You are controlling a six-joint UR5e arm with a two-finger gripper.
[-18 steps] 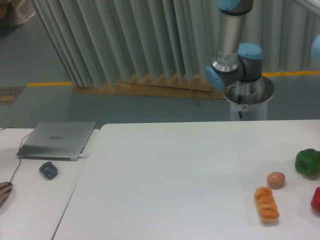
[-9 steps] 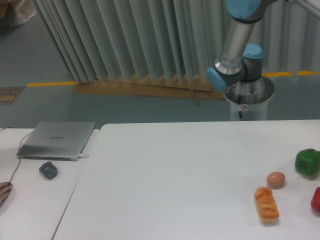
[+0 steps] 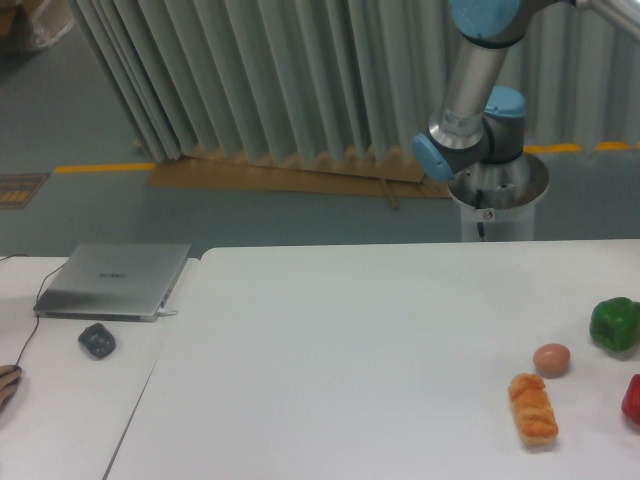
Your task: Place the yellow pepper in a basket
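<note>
Scanning the white table for the yellow pepper turns up nothing: it shows nowhere in this view, and no basket shows either, so its place cannot be told. Gripper likewise out of view; only the arm is seen, a silver tube with blue joint caps rising from a round pedestal behind the table's far edge, toward the right, and leaving the picture at the top. Whether the fingers are spread or pressed together cannot be told. Along the table's right edge: a green bell pepper, glossy, partly cut by the picture's border. Nearer the front on that same edge, a red item, mostly cropped, kind unclear. Just inward of the green pepper, a small brownish egg. Near the egg on the front side, apart from it, an orange ridged loaf lying lengthwise toward the front edge. A second, lower white surface adjoins the table's left edge. On it, a closed silver laptop at the far side, a dark grey lumpy object just in front of it, and a thin dark cable running toward the front left. Part of a hand shows at the left border. Behind everything, pleated grey curtains and a yellow floor line.
</note>
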